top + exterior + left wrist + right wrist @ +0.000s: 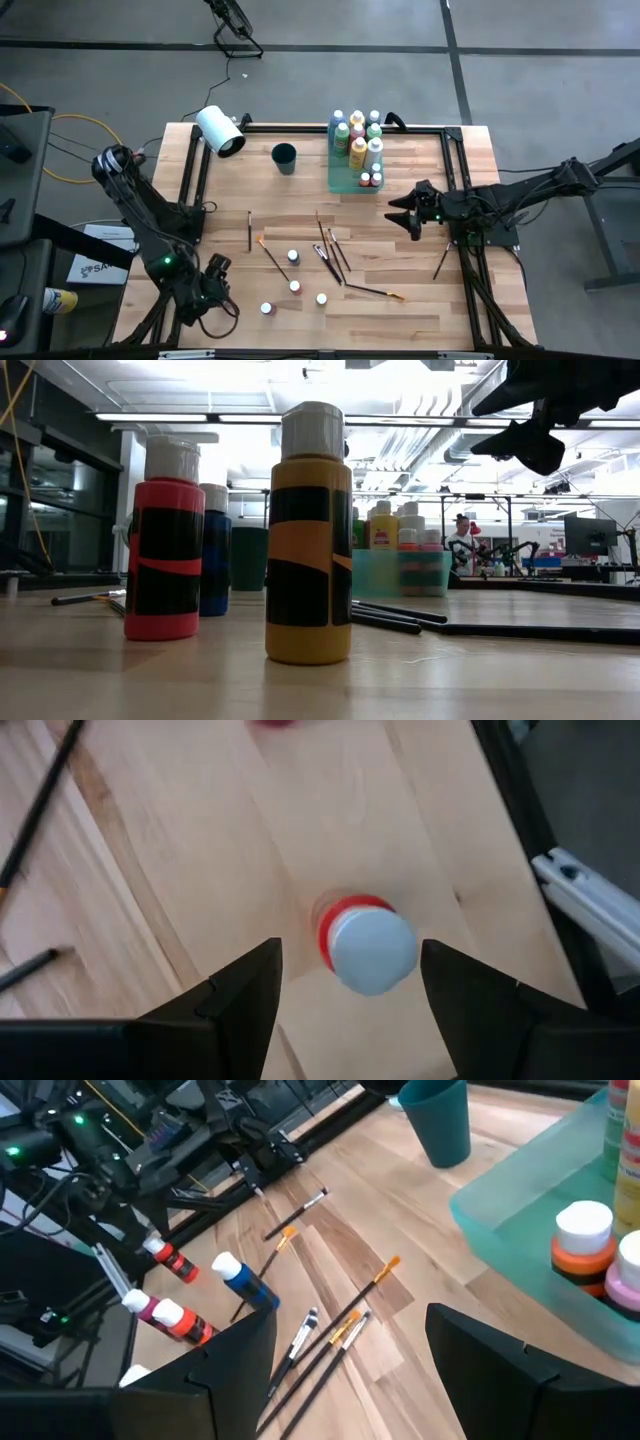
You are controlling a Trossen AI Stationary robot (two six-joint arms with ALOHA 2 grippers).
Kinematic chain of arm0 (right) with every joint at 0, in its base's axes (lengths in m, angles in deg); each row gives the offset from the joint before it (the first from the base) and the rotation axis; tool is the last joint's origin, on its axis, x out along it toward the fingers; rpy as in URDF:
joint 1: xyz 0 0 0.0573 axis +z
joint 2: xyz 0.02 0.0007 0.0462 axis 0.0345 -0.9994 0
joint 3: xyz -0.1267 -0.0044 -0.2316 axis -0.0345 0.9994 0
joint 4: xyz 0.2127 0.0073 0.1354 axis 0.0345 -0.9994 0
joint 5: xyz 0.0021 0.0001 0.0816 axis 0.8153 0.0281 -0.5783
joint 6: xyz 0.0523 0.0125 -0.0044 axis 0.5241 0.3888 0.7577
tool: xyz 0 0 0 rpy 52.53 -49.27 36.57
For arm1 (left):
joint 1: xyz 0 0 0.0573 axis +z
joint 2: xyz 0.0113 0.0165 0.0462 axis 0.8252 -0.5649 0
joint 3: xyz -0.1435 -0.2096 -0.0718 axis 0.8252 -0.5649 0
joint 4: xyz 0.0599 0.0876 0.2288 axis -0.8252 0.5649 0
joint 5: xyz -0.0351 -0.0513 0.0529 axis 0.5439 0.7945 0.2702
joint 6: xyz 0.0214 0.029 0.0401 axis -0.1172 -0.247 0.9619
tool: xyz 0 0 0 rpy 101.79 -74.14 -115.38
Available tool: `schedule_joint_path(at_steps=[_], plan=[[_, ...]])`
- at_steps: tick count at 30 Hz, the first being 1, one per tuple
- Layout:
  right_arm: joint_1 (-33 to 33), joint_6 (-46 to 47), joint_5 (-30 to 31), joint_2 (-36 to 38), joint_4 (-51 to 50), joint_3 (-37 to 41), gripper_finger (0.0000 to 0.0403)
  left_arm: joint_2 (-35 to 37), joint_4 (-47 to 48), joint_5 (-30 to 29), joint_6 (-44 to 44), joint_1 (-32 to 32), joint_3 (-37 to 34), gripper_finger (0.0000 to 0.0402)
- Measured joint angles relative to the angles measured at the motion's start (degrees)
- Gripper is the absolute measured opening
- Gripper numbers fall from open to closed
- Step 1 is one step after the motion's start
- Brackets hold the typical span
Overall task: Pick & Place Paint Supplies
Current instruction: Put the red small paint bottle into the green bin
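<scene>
Several small white-capped paint bottles (293, 257) stand on their bases on the near middle of the table. Dark-handled brushes (330, 250) lie flat beside them. More bottles (358, 135) stand in the green tray (345, 185). My left gripper (215, 270) is open at the near left. In the left wrist view its fingers stand on either side of a red bottle's white cap (372, 950), above it and apart from it. My right gripper (403, 215) hangs open over the table, just near of the tray, and holds nothing.
A white roll (220, 130) and a dark cup (284, 157) sit at the far left of the table. One brush (442, 262) lies alone by the right rail. In the low view a red (165, 550) and a yellow bottle (308, 540) stand close to the camera.
</scene>
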Motion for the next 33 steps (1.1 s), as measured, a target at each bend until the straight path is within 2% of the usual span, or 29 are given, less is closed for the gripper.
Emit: schedule_joint_path(at_steps=[10,23,33], plan=[[0.01,1.46,-1.51,-0.61,0.03,0.00,0.0252,-1.90,-1.07,-3.59,-5.10,-3.49,0.00,0.0230],[0.01,1.81,-1.51,-0.58,0.05,0.00,0.0252,-2.10,-2.36,-4.92,-6.05,-3.67,0.00,0.0132],[-0.01,3.05,-2.21,-0.58,0.05,0.00,0.0252,-1.02,-2.29,-5.15,-6.73,-3.51,0.02,0.0121]])
